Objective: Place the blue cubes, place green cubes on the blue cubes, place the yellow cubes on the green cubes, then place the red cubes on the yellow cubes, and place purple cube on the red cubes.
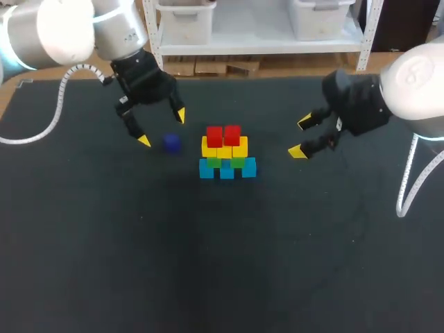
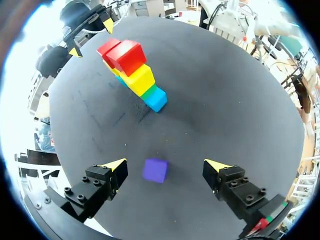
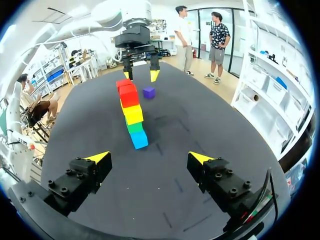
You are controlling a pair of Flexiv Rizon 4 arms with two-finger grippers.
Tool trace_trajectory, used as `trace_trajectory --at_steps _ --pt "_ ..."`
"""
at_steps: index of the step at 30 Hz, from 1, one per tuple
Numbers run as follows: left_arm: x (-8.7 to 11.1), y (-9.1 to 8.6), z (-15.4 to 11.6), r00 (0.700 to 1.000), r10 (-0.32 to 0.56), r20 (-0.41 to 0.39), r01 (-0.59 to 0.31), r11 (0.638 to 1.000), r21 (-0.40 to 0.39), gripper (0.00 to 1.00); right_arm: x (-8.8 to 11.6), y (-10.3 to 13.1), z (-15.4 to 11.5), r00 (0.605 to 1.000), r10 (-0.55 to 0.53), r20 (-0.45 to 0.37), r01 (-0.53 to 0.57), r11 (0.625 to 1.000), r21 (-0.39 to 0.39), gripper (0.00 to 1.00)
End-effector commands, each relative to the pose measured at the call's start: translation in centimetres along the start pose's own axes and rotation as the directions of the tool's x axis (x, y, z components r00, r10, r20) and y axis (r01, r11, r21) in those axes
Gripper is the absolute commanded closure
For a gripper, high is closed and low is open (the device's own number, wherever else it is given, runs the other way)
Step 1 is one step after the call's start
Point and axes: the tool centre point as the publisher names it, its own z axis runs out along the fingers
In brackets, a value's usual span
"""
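A stepped stack (image 1: 227, 152) stands mid-table: blue cubes (image 1: 227, 168) at the base, green cubes (image 1: 225, 163) on them, yellow cubes (image 1: 224, 148) above, two red cubes (image 1: 223, 134) on top. The purple cube (image 1: 171, 143) lies alone on the mat, left of the stack. My left gripper (image 1: 163, 127) hovers open over it; in the left wrist view the purple cube (image 2: 155, 170) lies between the spread fingers, untouched, with the stack (image 2: 132, 69) ahead. My right gripper (image 1: 301, 137) is open to the right of the stack, which stands ahead of it (image 3: 131, 111), with nothing between its fingers.
The black mat (image 1: 222, 263) covers the table, bare in front of the stack. My right gripper (image 2: 89, 31) shows beyond the stack in the left wrist view, and my left gripper (image 3: 140, 74) beyond it in the right wrist view.
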Motion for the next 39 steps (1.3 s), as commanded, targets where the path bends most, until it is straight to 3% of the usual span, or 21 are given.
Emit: trace_trajectory --at_steps 1,18,25,32,34,36,39 --pt "0.7 1.0 0.5 1.0 0.005 0.013 -0.006 0.994 0.113 0.0 0.0 -0.3 0.3 1.0 -0.001 0.007 0.001 1.0 -0.006 0.0" --pt "2.0 1.9 2.4 0.999 0.022 0.042 -0.027 0.993 0.114 0.0 0.0 -0.3 0.3 1.0 -0.001 0.007 0.001 1.0 -0.006 0.0" --pt "2.0 1.7 3.0 0.999 0.008 0.05 -0.014 0.993 0.12 0.11 0.0 -0.3 0.3 1.0 -0.001 0.007 0.001 1.0 -0.006 0.0" --pt "2.1 1.1 3.7 0.998 0.0 0.061 -0.009 0.991 0.134 0.27 0.0 -0.3 0.3 1.0 -0.001 0.007 0.001 1.0 -0.006 0.0" --pt "2.2 1.1 3.8 0.998 -0.001 0.061 -0.008 0.99 0.138 0.51 0.0 -0.3 0.3 1.0 -0.001 0.007 0.001 1.0 -0.006 0.0" --pt "2.2 1.1 3.9 0.998 -0.002 0.062 -0.007 0.99 0.141 0.56 0.0 -0.3 0.3 1.0 -0.001 0.007 0.001 1.0 -0.006 0.0" --pt "2.4 1.1 4.0 0.998 -0.001 0.062 -0.008 0.99 0.143 0.7 0.0 -0.3 0.3 1.0 -0.001 0.007 0.001 1.0 -0.006 0.0"
